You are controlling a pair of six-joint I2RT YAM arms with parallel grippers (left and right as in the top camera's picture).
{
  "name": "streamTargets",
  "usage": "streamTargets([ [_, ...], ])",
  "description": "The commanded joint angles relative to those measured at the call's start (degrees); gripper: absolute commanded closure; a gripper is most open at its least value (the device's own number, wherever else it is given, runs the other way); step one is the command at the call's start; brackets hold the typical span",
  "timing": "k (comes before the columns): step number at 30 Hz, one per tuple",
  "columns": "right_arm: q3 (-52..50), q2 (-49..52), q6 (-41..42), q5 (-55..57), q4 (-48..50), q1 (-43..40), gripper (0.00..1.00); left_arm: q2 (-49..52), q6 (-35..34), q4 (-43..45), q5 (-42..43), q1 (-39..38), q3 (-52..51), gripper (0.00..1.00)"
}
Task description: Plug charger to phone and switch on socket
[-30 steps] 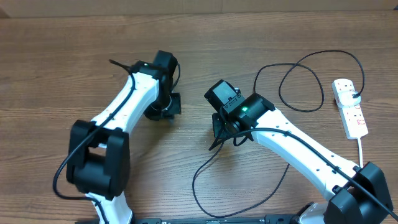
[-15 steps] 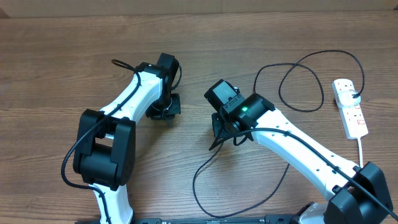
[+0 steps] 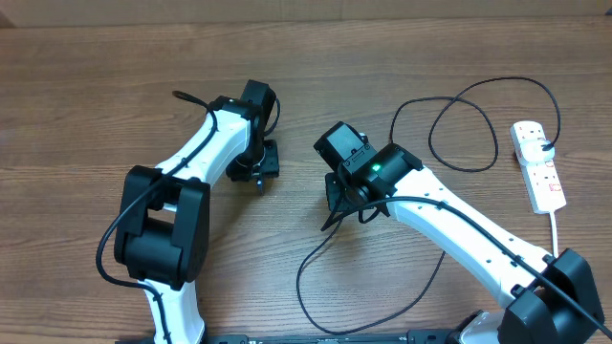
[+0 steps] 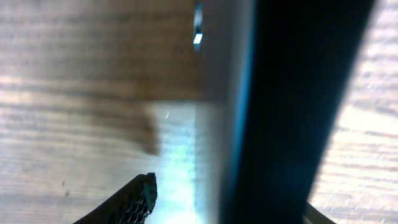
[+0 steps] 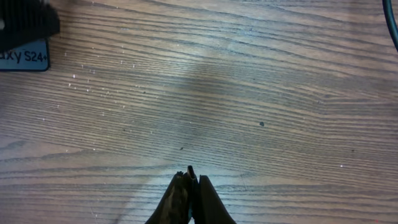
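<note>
i count nothing finished yet. the phone [image 5: 22, 57] stands on edge between my left gripper's fingers. in the right wrist view only its corner with the "s24+" lettering shows, at the top left, with a dark finger of the left gripper over it. the left wrist view is filled with the phone's dark edge, very close and blurred. one of that gripper's fingers [image 4: 134, 199] stands clear of the edge with pale surface between them, so i read the left fingers as parted and not clamping the phone.

my right gripper [image 5: 189, 186] has its fingers pressed together. a thin dark tip pokes out between them, and from overhead the charger [image 3: 298, 275] runs from that gripper into a loop toward me. i judge the right fingers are gripping the charger at its connector end. that tip hangs over bare wood, apart from the phone's corner, so the plug is not in.

the charger's other end loops away to the socket [image 3: 538, 164], which lies at the far right of the tabletop, well apart from both grippers. i cannot tell how its red switches are set.

what is left is everything that matters: bring the tip to the phone's port and seat it, then reach across and press the socket switch.
</note>
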Motion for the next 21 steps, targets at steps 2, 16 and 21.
streamTargets([
  [2,-0.61,0.15,-0.28,0.79,0.26,-0.11,0.96,1.77,-0.46,3.3,-2.75,0.37,-0.17,0.5],
  [16,-0.61,0.15,-0.28,0.76,0.7,-0.11,0.96,1.77,-1.88,5.86,-4.35,3.1,-0.15,0.92],
  [21,-0.61,0.15,-0.28,0.66,0.96,-0.11,0.96,1.77,-1.88,6.16,-4.13,4.76,-0.15,0.68],
])
